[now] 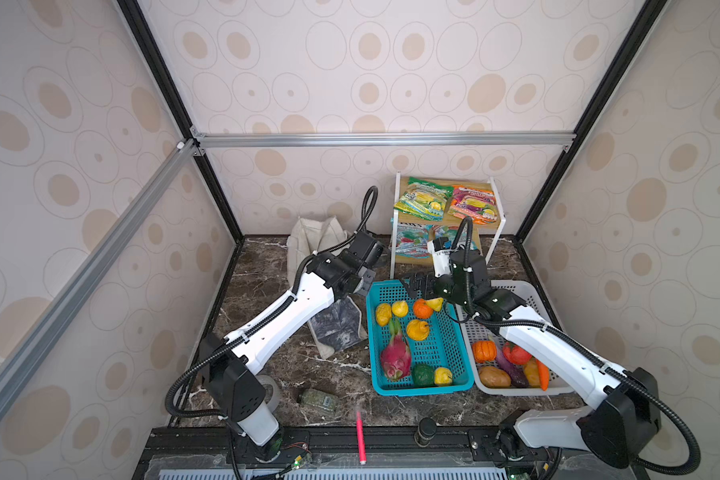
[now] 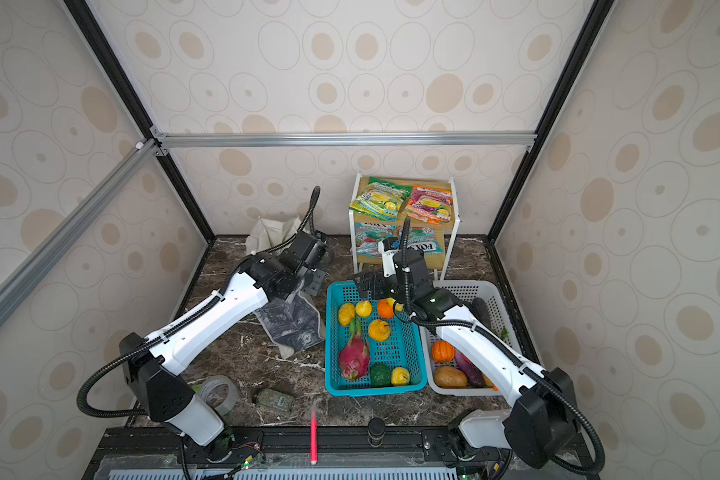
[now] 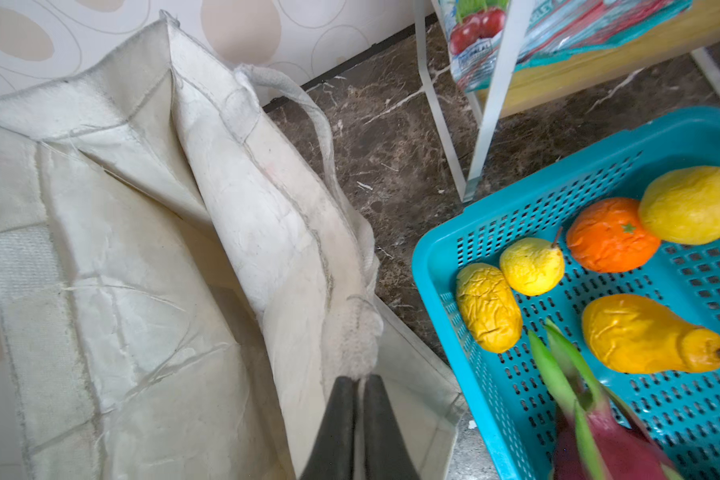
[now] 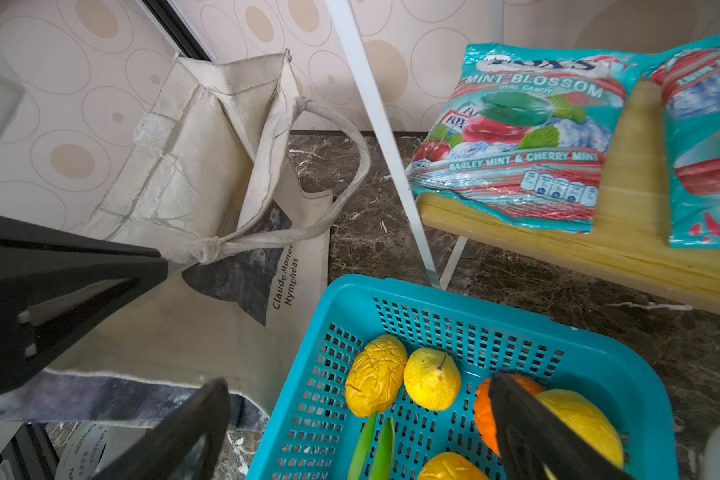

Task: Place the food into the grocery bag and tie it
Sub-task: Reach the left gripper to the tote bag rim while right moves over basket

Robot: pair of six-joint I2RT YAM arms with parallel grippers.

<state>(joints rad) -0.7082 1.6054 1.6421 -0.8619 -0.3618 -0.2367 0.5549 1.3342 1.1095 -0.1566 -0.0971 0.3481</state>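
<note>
Your left gripper (image 3: 357, 379) pinched the pale handle (image 4: 267, 239) of the grocery bag (image 1: 310, 243), jaws nearly together. The bag slumped at ten o'clock from the teal basket (image 1: 418, 389), which held the dragon fruit (image 1: 395, 355). Your right gripper (image 4: 360, 384) hovered, jaws spread, over the orange (image 3: 612, 235).

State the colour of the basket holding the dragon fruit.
The basket is teal, clearest in a top view.
</note>
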